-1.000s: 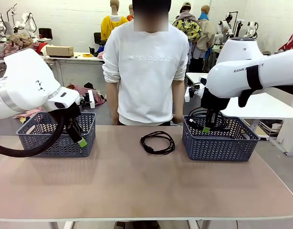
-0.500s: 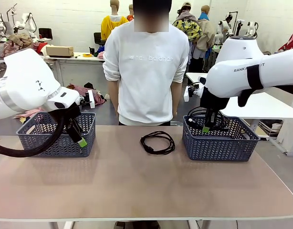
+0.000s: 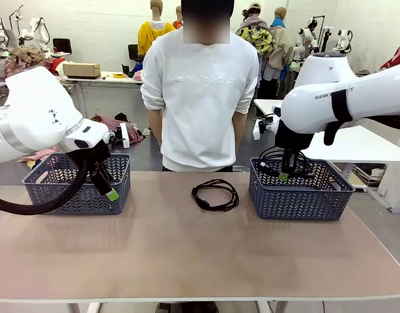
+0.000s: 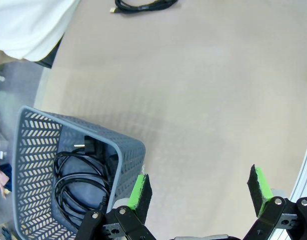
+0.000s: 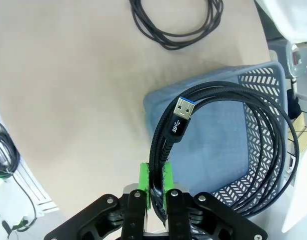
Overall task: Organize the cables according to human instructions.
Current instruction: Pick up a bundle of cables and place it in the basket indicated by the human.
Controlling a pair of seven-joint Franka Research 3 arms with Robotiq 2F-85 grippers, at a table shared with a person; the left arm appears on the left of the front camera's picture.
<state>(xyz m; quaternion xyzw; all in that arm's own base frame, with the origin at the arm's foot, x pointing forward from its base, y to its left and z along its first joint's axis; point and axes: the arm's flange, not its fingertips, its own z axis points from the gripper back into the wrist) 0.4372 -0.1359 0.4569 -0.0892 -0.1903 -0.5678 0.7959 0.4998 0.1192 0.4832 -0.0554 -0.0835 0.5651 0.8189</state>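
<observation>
Black braided cable (image 5: 166, 135) hangs pinched in the right hand (image 5: 156, 172), directly above the right basket (image 5: 253, 85); the left hand (image 4: 199, 182) gapes empty beside the left basket (image 4: 118, 155).

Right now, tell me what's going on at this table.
The right gripper is shut on a coiled cable with a USB plug, holding it over the right basket. The left gripper hangs open beside the left basket, which has cable coils inside. One more coil lies on the table between the baskets. A person stands at the far side.
</observation>
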